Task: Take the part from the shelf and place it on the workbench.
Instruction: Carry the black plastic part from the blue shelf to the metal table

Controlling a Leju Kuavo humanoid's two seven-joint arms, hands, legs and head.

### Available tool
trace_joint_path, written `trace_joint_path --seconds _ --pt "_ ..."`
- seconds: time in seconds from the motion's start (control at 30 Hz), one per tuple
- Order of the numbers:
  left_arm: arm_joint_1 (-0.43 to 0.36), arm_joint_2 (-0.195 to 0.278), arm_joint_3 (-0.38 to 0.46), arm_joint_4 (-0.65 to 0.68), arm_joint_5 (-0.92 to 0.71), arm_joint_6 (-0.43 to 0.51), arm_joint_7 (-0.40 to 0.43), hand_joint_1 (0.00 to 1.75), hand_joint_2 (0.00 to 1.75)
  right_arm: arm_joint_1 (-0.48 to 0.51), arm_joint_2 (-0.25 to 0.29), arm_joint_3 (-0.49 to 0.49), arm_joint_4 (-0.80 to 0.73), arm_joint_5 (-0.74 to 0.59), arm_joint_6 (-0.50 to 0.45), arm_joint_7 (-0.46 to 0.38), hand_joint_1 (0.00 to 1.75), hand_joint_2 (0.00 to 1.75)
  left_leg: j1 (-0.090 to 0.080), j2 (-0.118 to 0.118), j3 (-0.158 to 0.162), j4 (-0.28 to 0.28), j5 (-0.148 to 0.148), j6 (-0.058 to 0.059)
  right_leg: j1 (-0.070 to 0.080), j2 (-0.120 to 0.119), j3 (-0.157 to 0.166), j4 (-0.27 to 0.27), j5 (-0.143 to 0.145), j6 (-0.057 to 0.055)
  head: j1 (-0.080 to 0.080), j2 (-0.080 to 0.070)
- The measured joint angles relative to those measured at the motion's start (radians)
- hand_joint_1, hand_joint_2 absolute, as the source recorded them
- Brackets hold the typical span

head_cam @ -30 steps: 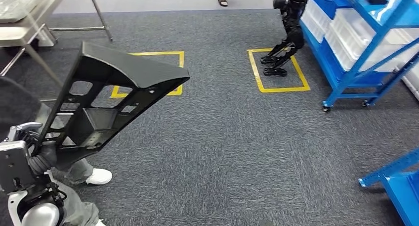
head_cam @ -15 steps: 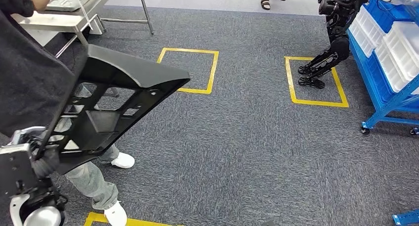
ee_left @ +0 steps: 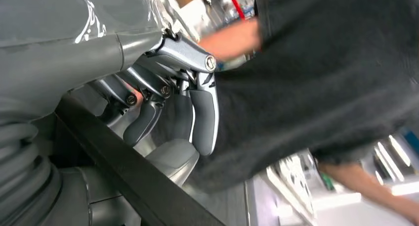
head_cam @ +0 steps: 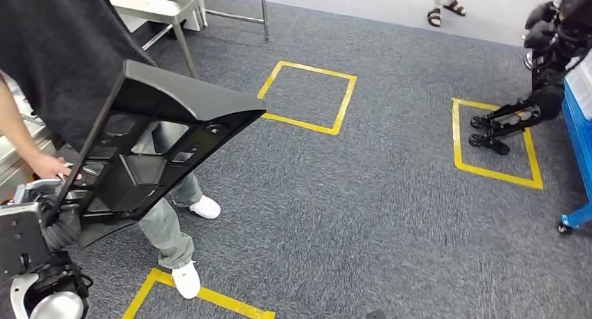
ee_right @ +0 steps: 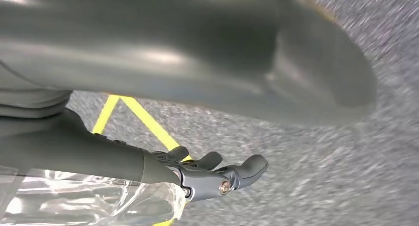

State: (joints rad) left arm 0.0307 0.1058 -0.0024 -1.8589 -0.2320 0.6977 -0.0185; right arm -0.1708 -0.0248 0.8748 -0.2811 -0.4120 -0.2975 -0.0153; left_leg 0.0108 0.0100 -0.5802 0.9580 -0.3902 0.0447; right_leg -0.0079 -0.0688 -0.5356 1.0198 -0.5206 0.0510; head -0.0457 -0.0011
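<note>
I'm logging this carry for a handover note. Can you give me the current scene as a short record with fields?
part: large black plastic panel, held up and tilted, off any surface
left hand: grips the panel's lower edge
right hand: holds nothing, fingers slightly curled, above the carpet
person: dark shirt, standing close beside the panel
floor: grey carpet with yellow tape squares
other robot: dark legs on a taped square
task stage: part not yet placed

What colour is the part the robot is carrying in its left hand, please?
Black, with a matte finish: the part, gripped at its lower edge by the left hand, shows best in the head view.
</note>
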Motion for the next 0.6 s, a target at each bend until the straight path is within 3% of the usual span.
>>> trace_joint_path --seconds 0.07,0.1,0.13,0.17,0.2,0.27,0.3,0.33,0.4,0.43,0.5,0.53,0.6 --pt "0.000 0.000 0.000 0.000 -0.002 0.000 0.004 1.75 1.75 0.002 0.000 0.002 0.000 0.001 0.006 0.004 0.00 0.00 0.000 -0.023 0.000 0.000 0.001 0.008 -0.002 0.052 -0.067 0.141 -0.068 0.002 0.003 0.000" --pt "0.002 -0.001 0.000 0.000 -0.002 0.000 0.006 1.75 1.75 0.004 0.000 0.004 0.000 0.001 0.009 0.007 0.00 0.00 -0.001 -0.036 0.000 0.000 0.001 0.010 -0.002 0.059 -0.102 0.207 -0.090 0.002 0.004 0.000" --pt "0.004 -0.001 -0.001 0.000 -0.002 0.000 0.007 1.75 1.75 0.006 0.000 0.006 0.000 0.001 0.010 0.010 0.00 0.00 -0.002 -0.051 0.000 0.000 0.001 0.011 -0.002 0.062 -0.125 0.243 -0.094 0.002 0.004 0.000" --pt "0.007 -0.001 0.000 0.000 -0.002 0.000 0.008 1.75 1.75 0.007 0.000 0.008 0.000 0.001 0.011 0.012 0.00 0.00 -0.002 -0.067 0.000 0.001 0.001 0.010 -0.002 0.064 -0.128 0.238 -0.076 0.001 0.004 0.000" --pt "0.009 -0.001 0.000 0.000 -0.002 0.000 0.008 1.75 1.75 0.007 0.000 0.010 0.000 0.001 0.011 0.012 0.00 0.00 -0.002 -0.082 0.001 0.001 0.001 0.010 -0.003 0.069 -0.111 0.191 -0.041 -0.001 0.005 0.000" --pt "0.010 -0.001 0.000 0.000 -0.002 0.000 0.009 1.75 1.75 0.005 0.000 0.012 0.000 0.001 0.011 0.011 0.00 0.00 -0.002 -0.112 0.002 0.003 0.000 0.006 -0.006 0.114 -0.049 0.043 0.034 -0.006 0.005 0.000" --pt "0.011 -0.001 0.000 0.000 -0.002 0.000 0.010 1.75 1.75 0.004 -0.001 0.013 0.000 0.001 0.011 0.011 0.00 0.00 -0.002 -0.124 0.000 0.004 0.000 0.002 -0.007 0.135 -0.025 -0.012 0.056 -0.009 0.005 0.000" --pt "0.011 -0.001 0.000 0.000 -0.001 0.000 0.010 1.75 1.75 0.004 -0.002 0.014 0.000 0.001 0.011 0.011 0.00 0.00 -0.002 -0.136 -0.002 0.004 0.001 -0.003 -0.007 0.150 -0.012 -0.044 0.065 -0.012 0.005 0.000" --pt "0.014 -0.001 0.003 0.000 -0.001 0.000 0.010 1.75 1.75 0.001 -0.001 0.016 0.000 0.001 0.012 0.011 0.00 0.00 0.001 -0.158 -0.009 0.001 0.005 -0.017 -0.003 0.137 -0.008 -0.055 0.068 -0.023 0.004 0.000" --pt "0.017 0.000 0.005 0.000 -0.002 0.000 0.010 1.75 1.75 -0.001 0.000 0.016 0.000 0.001 0.012 0.011 0.00 0.00 0.003 -0.150 -0.014 0.004 0.003 -0.022 -0.002 0.124 -0.006 -0.058 0.071 -0.029 0.004 0.000" --pt "0.019 0.000 0.009 0.000 -0.003 0.000 0.012 1.75 1.75 -0.004 0.000 0.016 0.000 0.000 0.014 0.011 0.00 0.00 0.003 -0.095 -0.042 0.058 -0.028 -0.030 -0.002 0.098 -0.004 -0.064 0.074 -0.044 0.002 0.000" --pt "0.018 0.001 0.010 0.000 -0.004 0.000 0.012 1.75 1.75 -0.004 0.000 0.016 0.000 0.000 0.014 0.011 0.00 0.00 0.002 -0.059 -0.070 0.118 -0.058 -0.032 -0.001 0.086 -0.003 -0.065 0.074 -0.049 0.000 0.000" --pt "0.018 0.001 0.011 0.000 -0.007 0.000 0.015 1.75 1.75 0.001 -0.001 0.016 0.000 0.000 0.015 0.011 0.00 0.00 0.004 -0.030 -0.139 0.260 -0.119 -0.039 0.003 0.057 -0.003 -0.065 0.071 -0.054 -0.001 0.000"
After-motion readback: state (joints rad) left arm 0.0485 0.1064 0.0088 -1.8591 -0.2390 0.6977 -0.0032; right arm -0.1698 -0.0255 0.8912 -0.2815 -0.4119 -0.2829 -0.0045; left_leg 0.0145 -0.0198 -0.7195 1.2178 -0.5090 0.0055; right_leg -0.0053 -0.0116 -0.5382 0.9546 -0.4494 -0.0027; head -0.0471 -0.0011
